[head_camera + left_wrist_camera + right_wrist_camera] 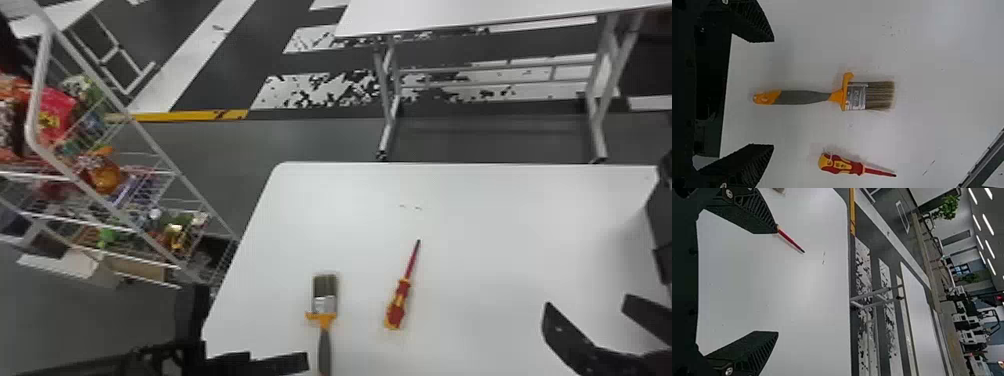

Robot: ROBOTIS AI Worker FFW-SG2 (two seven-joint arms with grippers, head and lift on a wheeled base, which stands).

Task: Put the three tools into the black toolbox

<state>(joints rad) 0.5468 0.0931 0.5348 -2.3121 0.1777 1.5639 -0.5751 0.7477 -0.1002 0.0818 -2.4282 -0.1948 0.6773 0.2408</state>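
Head view: brush (325, 300) and screwdriver (398, 305) lay loose on the white surface (500, 225), side by side but apart, tips pointing away from me. So at least two of three items were still left to box; couldn't confirm the status of the third item. Left wrist view: my left tool (773, 93) was spread, nothing pinched, brush handle in line with the gap. Right wrist view: right tool (777, 282) also spread, nothing between its fingers. My read: early in the job, brush pick likely next on the left, then toolbox, then screwdriver.
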